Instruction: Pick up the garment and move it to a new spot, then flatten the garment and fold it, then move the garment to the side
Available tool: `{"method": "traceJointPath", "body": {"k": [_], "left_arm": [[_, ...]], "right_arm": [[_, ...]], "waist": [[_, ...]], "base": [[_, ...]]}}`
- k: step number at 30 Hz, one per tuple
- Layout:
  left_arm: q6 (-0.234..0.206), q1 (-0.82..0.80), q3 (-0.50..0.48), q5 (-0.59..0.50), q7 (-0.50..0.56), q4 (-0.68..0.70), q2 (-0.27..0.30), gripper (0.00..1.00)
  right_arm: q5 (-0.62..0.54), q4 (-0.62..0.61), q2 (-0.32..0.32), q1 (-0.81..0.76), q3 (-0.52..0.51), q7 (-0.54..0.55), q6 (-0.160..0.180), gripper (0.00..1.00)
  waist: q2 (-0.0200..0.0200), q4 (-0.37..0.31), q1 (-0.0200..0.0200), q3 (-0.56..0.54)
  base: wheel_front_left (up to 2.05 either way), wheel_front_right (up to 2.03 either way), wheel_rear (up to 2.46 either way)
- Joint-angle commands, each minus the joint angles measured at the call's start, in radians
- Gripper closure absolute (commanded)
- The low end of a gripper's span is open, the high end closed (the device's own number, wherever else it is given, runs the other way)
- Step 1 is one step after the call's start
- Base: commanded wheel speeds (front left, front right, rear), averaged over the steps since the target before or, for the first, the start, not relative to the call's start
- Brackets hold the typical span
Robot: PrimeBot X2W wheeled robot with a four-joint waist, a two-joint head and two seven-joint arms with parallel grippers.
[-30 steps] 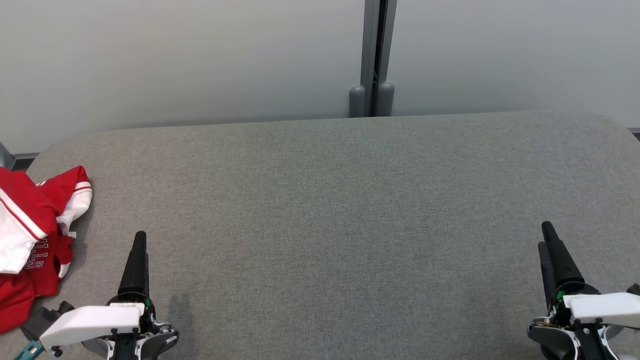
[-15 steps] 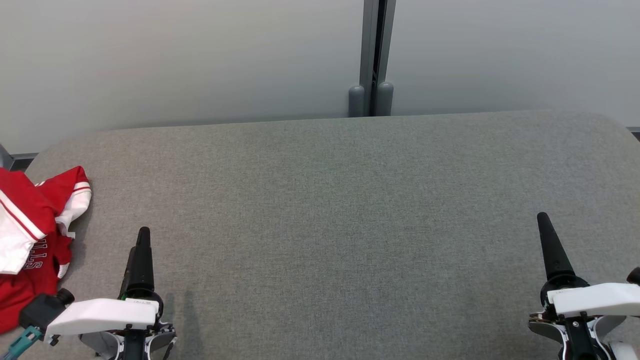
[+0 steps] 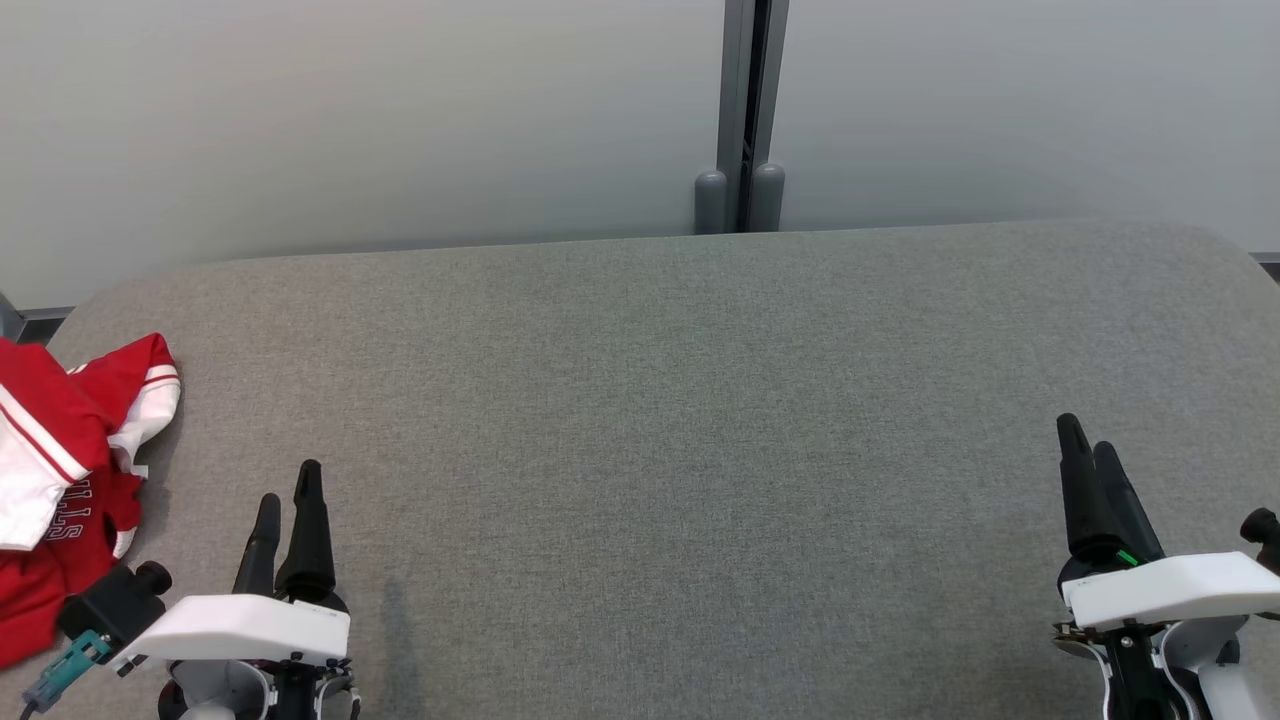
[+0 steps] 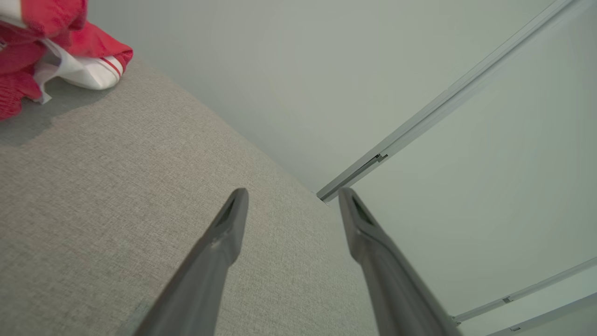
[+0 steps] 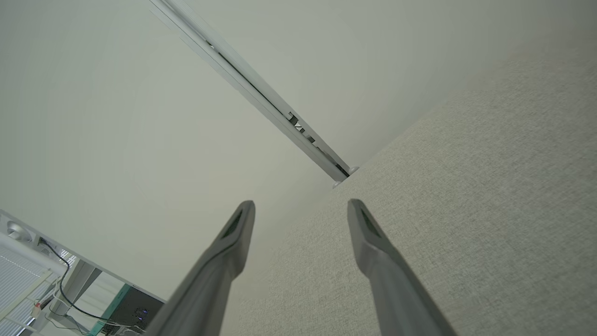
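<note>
Down at the table's (image 3: 650, 400) near edge, the left gripper (image 3: 288, 485) sits over the near-left corner. Its two dark fingers are parted and hold nothing. The left wrist view confirms it: the left gripper (image 4: 293, 192) shows a clear gap between the fingers, with bare grey table (image 4: 93, 186) under them.

Over at the table's near-right corner is the right gripper (image 3: 1087, 435), also spread and empty. From its own wrist the right gripper (image 5: 301, 203) has both tips well apart, and the table (image 5: 466, 186) runs off beneath the right-hand finger.

Now the garment (image 3: 60, 470). It is a red and white jersey, crumpled in a heap at the table's left edge and partly cut off by the frame. It lies to the left of the left gripper, and the fingers are clear of the cloth. One red sleeve with a white striped cuff reaches farther up the table than the fingertips do. In the left wrist view the garment (image 4: 56, 46) bunches in the top-left corner, well away from both fingers.

The middle of the table is plain grey fabric. Beyond the table's far edge stands a pale wall, split by a grey post (image 3: 740, 110).
</note>
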State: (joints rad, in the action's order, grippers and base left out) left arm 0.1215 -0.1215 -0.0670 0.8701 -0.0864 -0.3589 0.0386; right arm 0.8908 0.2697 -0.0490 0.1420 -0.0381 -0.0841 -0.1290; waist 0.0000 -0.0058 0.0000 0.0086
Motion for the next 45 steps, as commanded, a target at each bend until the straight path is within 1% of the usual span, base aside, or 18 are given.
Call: {"method": "traceJointPath", "body": {"k": [1, 12, 13, 22, 38, 45], "left_arm": [[-0.004, -0.032, 0.001, -0.026, -0.007, 0.007, 0.008, 0.00], [-0.041, -0.039, 0.024, -0.221, -0.040, -0.031, 0.009, 0.00], [-0.048, -0.040, 0.027, -0.253, -0.046, -0.036, 0.010, 0.00], [-0.066, -0.045, 0.032, -0.380, -0.070, -0.053, 0.011, 0.00], [-0.108, -0.048, 0.048, -0.565, -0.109, -0.086, 0.014, 0.00], [-0.118, -0.054, 0.052, -0.616, -0.122, -0.101, 0.015, 0.00]], "right_arm": [[-0.027, -0.010, -0.007, 0.025, -0.001, -0.010, -0.001, 0.00], [-0.219, 0.014, -0.005, 0.031, -0.011, -0.043, -0.002, 0.00], [-0.250, 0.019, -0.004, 0.032, -0.011, -0.048, -0.002, 0.00], [-0.382, 0.039, -0.003, 0.039, -0.012, -0.073, -0.002, 0.00], [-0.594, 0.063, -0.003, 0.048, -0.008, -0.112, -0.002, 0.00], [-0.658, 0.082, -0.003, 0.054, -0.004, -0.124, -0.002, 0.00]], "waist": [[0.0000, 0.000, 0.0000, 0.000], [0.0000, -0.003, 0.0000, -0.002], [0.0000, -0.003, 0.0000, -0.002], [0.0000, -0.003, 0.0000, -0.002], [0.0000, -0.004, 0.0000, -0.009], [0.0000, -0.007, 0.0000, -0.008]], "base": [[0.00, 0.00, 0.00], [0.00, 0.00, 0.00], [0.00, 0.00, 0.00], [0.00, 0.00, 0.00], [0.00, 0.00, 0.00], [0.00, 0.00, 0.00]]}}
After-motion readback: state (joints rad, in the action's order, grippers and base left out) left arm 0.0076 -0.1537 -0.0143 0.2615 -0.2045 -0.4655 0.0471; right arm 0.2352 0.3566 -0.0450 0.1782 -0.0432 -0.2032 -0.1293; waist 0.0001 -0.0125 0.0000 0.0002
